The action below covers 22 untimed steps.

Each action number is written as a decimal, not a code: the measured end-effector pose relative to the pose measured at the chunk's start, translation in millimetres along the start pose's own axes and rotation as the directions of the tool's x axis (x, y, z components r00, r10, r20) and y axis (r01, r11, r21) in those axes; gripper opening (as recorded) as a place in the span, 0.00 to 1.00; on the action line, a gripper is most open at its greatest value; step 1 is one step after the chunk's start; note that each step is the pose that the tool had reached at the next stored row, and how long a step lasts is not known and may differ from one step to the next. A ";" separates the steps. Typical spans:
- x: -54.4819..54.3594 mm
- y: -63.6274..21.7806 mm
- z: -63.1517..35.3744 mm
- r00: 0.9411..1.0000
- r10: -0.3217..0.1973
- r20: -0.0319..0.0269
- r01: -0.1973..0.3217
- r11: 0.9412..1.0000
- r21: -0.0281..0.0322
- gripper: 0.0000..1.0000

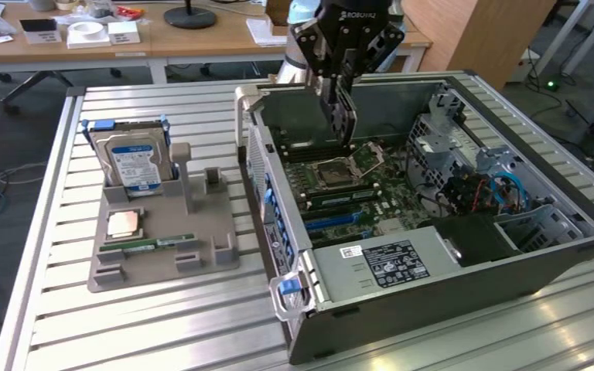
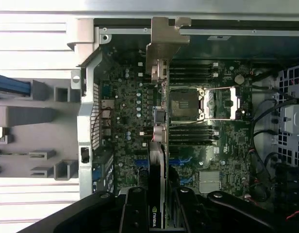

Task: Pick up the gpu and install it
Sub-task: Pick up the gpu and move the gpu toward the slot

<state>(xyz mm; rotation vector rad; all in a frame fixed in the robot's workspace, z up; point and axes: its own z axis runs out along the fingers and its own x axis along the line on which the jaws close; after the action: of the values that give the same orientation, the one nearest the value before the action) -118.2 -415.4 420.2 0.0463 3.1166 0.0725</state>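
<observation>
While the gripper [image 1: 343,83] hangs over the open computer case [image 1: 544,255], its jaws are clamped on the upper part of the gpu [image 1: 340,124]. The card hangs upright between them, thin edge downward. In the wrist view the gpu [image 2: 159,160] runs as a narrow line across the main board [image 2: 125,111], and its metal end plate lies near the rear wall of the case. I judge that it is above the board and not seated, but I cannot tell if its lower edge touches anything.

To do this step well, I think the card must stay straight and its long edge must lie exactly along one slot. The end plate should also meet the opening in the rear wall. A small tilt would make the edge land beside the slot. Which of the blue slots [image 1: 330,222] is the right one I cannot tell.

Just beside the card is the processor socket [image 2: 186,104], with its frame lifted, so a sideways drift could be harmful. The cables [image 1: 503,189] are well apart, at the exterior view's right. Outside the case, on the table [image 1: 173,325], a grey stand [image 1: 163,255] carries a hard drive [image 1: 132,158] and a memory stick [image 1: 151,243]. They do not stand in the way.
</observation>
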 end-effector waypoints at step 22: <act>-36.3 1.1 0.9 1.000 -0.004 0.000 0.004 1.000 0.000 0.26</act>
<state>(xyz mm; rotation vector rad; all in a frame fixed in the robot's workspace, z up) -81.9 -415.3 420.2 0.0405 3.1167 0.0731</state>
